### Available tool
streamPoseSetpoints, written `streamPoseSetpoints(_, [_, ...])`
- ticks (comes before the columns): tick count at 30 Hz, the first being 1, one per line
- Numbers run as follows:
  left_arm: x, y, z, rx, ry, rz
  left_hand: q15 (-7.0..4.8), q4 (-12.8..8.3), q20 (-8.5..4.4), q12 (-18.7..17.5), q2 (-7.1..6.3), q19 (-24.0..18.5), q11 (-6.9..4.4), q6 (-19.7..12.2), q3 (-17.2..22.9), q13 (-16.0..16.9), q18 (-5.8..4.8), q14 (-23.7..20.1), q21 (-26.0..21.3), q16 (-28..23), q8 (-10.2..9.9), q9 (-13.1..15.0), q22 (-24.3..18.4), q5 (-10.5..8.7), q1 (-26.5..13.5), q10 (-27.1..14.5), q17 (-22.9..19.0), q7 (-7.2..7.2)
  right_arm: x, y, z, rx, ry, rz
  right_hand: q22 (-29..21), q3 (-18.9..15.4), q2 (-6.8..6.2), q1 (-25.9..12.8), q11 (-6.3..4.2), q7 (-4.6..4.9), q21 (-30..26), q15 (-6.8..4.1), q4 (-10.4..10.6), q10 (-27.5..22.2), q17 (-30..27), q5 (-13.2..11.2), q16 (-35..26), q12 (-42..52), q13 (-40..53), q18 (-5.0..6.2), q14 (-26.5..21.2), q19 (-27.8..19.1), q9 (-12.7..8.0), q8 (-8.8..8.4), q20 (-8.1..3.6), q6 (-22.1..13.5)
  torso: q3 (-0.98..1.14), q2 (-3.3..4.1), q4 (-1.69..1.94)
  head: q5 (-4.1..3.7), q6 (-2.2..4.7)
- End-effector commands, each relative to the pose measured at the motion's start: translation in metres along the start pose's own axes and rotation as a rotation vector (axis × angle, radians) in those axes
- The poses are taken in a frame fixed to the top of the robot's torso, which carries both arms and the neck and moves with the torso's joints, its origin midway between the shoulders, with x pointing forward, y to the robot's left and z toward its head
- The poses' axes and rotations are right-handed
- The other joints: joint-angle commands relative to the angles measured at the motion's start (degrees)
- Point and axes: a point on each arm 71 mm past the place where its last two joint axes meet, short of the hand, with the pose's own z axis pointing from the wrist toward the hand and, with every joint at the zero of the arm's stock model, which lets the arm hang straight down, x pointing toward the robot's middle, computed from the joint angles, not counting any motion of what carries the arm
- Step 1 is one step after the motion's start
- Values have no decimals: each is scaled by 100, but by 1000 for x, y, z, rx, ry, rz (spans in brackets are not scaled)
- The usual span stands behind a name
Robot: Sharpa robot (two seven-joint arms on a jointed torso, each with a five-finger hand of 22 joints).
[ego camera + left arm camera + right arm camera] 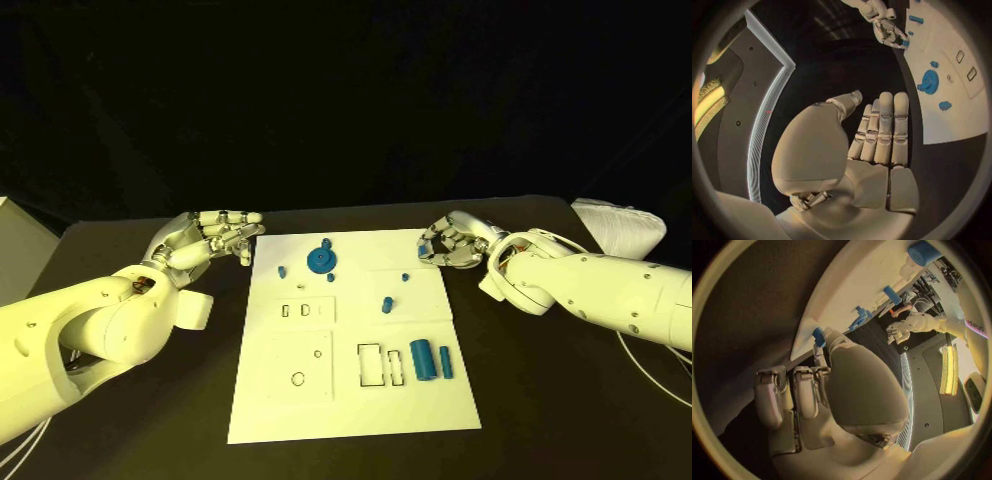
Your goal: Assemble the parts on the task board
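Nearest me, the large blue cylinder (423,359) and slim blue peg (446,360) are lying loose on the flat white task board (289,410), beside empty rectangular slots. Farther up, the round blue gear (319,261) is sitting near the far edge. My left hand (216,235) is hovering off the board's far left corner, fingers partly curled, holding nothing. My right hand (451,244) is curling at the far right corner; whether it is gripping anything, I cannot tell. Judging this as early: next, seating a part requires a precise pinch.

Parts (424,359) on task board (361,410)
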Motion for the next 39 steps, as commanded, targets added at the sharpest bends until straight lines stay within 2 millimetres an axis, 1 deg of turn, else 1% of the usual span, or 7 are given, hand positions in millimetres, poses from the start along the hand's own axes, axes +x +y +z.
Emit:
streamPoseSetpoints(1, [3, -1, 0, 9, 22, -7, -2, -17, -3, -9, 25, -42, 10, -39, 16, -9, 44, 7, -25, -9, -4, 9, -5, -36, -31, -31, -9, 9, 0, 0, 0, 7, -6, -9, 1506, 27, 12, -8, -35, -6, 32, -41, 5, 273, 910, -34, 0, 23, 1174, -82, 480, 600, 8, 21, -53, 40, 0, 0, 1, -3, -4])
streamPoseSetpoints(8, [3, -1, 0, 8, 23, -7, -2, -17, -3, -9, 25, -42, 10, -39, 16, -9, 44, 7, -25, -9, -4, 9, -5, -36, -31, -31, -9, 9, 0, 0, 1, 6, -24, -19, 1506, 133, 23, 43, -64, -35, 32, -68, -22, 288, 926, -41, 4, 36, 1188, -82, 484, 600, 15, 73, -81, 85, 3, -2, -6, 1, -11])
streamPoseSetpoints(12, [3, -1, 0, 8, 23, -7, -2, -17, -3, -9, 25, -42, 10, -39, 16, -9, 44, 7, -25, -9, -4, 9, -5, -36, -31, -31, -9, 9, 0, 3, 1, -5, -49, -38, 1506, 368, 103, 114, -139, -120, 32, -132, -86, 320, 940, -155, 6, 66, 1217, -82, 488, 600, 62, 237, -138, 252, 5, -4, -8, 1, -9])
streamPoseSetpoints(16, [3, -1, 0, 7, 22, -6, -2, -17, -3, -9, 25, -42, 10, -39, 16, -9, 44, 7, -25, -9, -4, 9, -5, -36, -31, -31, -9, 9, 1, 7, 0, -24, -62, -66, 1506, 564, 94, 112, -221, -214, 32, -201, -164, 430, 979, -170, 16, 189, 1331, -82, 498, 600, 124, 419, -201, 407, 7, -5, -8, 0, -13])
streamPoseSetpoints(21, [3, -1, 0, 3, 21, -2, -19, -26, -7, 56, 55, -12, -15, -4, 15, 22, 49, 95, 0, 51, 22, 32, -8, -35, -61, 98, -5, 3, 1, 13, -1, -38, -93, -75, 1506, 671, 72, 50, -258, -251, 32, -237, -191, 459, 988, -125, 18, 221, 1362, -82, 501, 600, 153, 506, -238, 431, 5, -9, -11, -1, -5])
streamPoseSetpoints(32, [1, 2, 3, -20, 13, 28, -140, -32, -113, 559, 151, 796, -162, 106, -191, 331, -142, 467, 771, 739, 202, 146, 1023, -30, -209, 527, 289, -73, -10, 48, 1, -38, -158, -61, 1506, 769, 30, -88, -271, -262, 32, -253, -191, 445, 1094, -180, 50, 199, 1345, -82, 524, 600, 173, 577, -262, 388, -12, -67, -51, 33, 7])
streamPoseSetpoints(39, [1, 5, 7, -34, 7, 38, -205, -50, -176, 1052, 198, 1148, -237, 94, -311, 716, -237, 883, 1140, 1596, 305, 202, 1539, -29, -231, 511, 1144, -132, 3, 91, 7, -53, -142, -12, 1506, 810, 17, -203, -271, -262, 32, -254, -163, 435, 1099, -236, 51, 183, 1332, -82, 526, 600, 181, 613, -267, 352, -37, -134, -78, 92, -11])
